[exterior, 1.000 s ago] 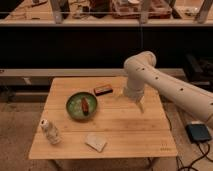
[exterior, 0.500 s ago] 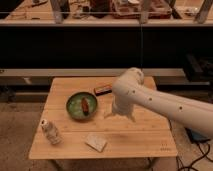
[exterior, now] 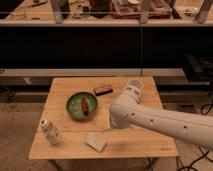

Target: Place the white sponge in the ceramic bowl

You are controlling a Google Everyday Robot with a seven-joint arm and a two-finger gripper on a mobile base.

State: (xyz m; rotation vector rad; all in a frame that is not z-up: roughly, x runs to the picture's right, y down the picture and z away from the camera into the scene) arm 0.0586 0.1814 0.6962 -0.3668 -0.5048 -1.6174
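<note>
The white sponge [exterior: 96,141] lies flat on the wooden table [exterior: 145,145] near its front edge. The green ceramic bowl [exterior: 80,106] stands left of centre, behind and to the left of the sponge, with a small red-brown object [exterior: 85,106] inside it. My white arm [exterior: 150,117] reaches in from the right across the table. My gripper [exterior: 108,127] hangs below the arm's end, mostly hidden by it, just right of and behind the sponge and right of the bowl. It is not touching the sponge.
A dark rectangular block with an orange-brown edge [exterior: 103,90] lies behind the bowl. A small pale bottle [exterior: 50,132] stands tilted at the front left corner. Dark shelving [exterior: 100,45] runs behind the table.
My arm has swept left and forward across the table, from the back right to near the sponge. The sponge, bowl, block and bottle have not moved.
</note>
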